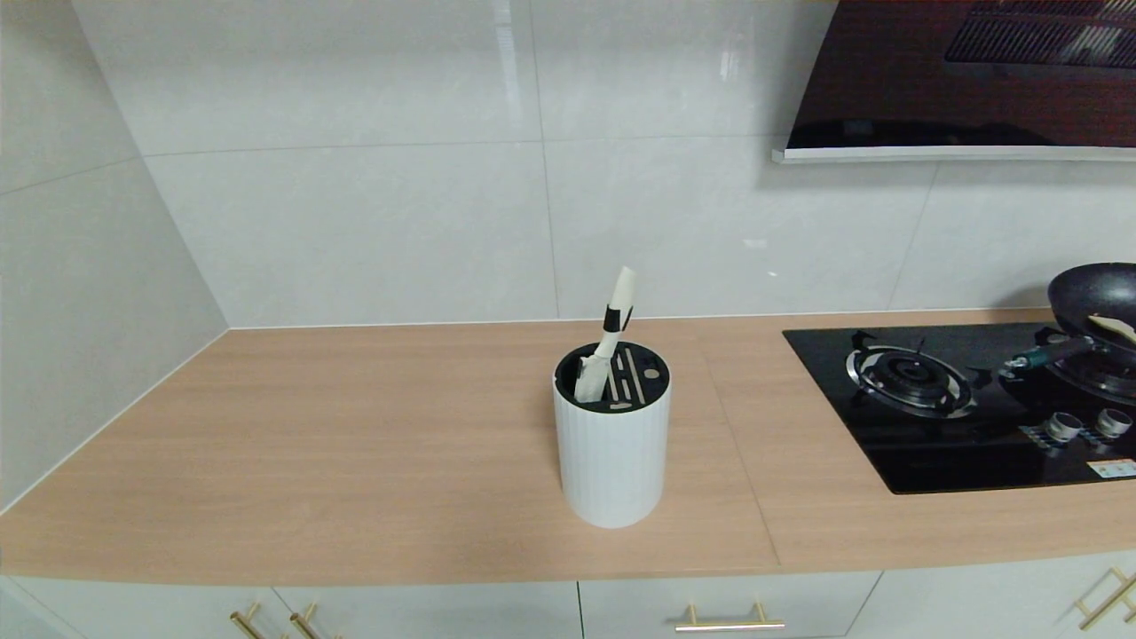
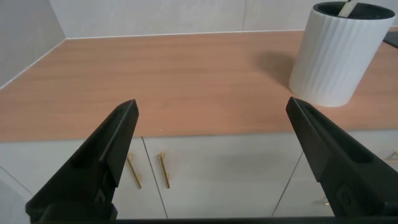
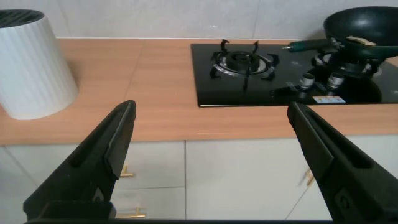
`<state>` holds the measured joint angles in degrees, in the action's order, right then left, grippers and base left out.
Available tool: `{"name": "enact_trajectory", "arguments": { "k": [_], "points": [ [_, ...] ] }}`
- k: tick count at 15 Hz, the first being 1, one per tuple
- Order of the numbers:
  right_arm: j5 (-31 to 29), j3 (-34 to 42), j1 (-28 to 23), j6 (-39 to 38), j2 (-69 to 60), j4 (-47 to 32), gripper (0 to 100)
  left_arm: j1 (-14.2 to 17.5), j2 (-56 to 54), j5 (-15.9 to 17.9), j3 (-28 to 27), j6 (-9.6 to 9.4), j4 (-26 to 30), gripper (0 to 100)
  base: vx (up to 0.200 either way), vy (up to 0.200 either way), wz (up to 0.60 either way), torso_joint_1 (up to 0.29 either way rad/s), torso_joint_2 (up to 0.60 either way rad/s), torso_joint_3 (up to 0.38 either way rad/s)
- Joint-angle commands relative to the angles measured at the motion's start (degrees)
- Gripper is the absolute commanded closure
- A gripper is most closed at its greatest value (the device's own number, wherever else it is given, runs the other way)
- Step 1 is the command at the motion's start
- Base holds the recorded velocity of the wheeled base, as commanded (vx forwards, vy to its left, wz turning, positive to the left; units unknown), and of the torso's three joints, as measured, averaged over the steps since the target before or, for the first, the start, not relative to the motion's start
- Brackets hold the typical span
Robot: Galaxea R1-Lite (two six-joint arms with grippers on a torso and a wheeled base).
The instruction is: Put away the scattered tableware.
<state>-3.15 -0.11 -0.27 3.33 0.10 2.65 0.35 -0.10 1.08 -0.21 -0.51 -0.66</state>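
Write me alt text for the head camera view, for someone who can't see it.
A white ribbed utensil holder stands on a wooden countertop, one white-handled utensil leaning in a slot of its black top. To its right, a black gas hob carries a dark pan on its right burner, below a dark range hood.

This is a home kitchen. A wood-grain counter (image 1: 355, 444) runs along a wall of large white tiles (image 1: 355, 222), with white cabinets (image 1: 426, 612) below it (their handles (image 1: 729, 619) are brass-coloured bars). Set into the counter on the right is a black glass gas hob (image 1: 932, 453) with a ringed burner (image 1: 910, 377) and knobs (image 1: 1061, 426) near its front edge. A dark pan (image 1: 1096, 297) sits on the hob's right side, and a slanted dark hood (image 1: 958, 80) hangs above. A white ribbed holder (image 1: 612, 453) with a slotted top stands on the counter
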Motion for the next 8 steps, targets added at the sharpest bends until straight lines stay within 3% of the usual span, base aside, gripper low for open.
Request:
{"name": "enact_trajectory", "arguments": {
  "k": [1, 8],
  "points": [
    [0.0, 0.0, 0.0, 0.0, 0.1, 0.0, 0, 0.0, 0.1, 0.1, 0.0, -0.02, 0.0, 0, 0.000, 0.000, 0.00, 0.000, 0.00, 0.000],
    [-0.4, 0.0, 0.0, -0.3, 0.0, 0.1, 0, 0.0, 0.1, 0.0, 0.0, 0.07, 0.0, 0, 0.000, 0.000, 0.00, 0.000, 0.00, 0.000]
  ]
}}
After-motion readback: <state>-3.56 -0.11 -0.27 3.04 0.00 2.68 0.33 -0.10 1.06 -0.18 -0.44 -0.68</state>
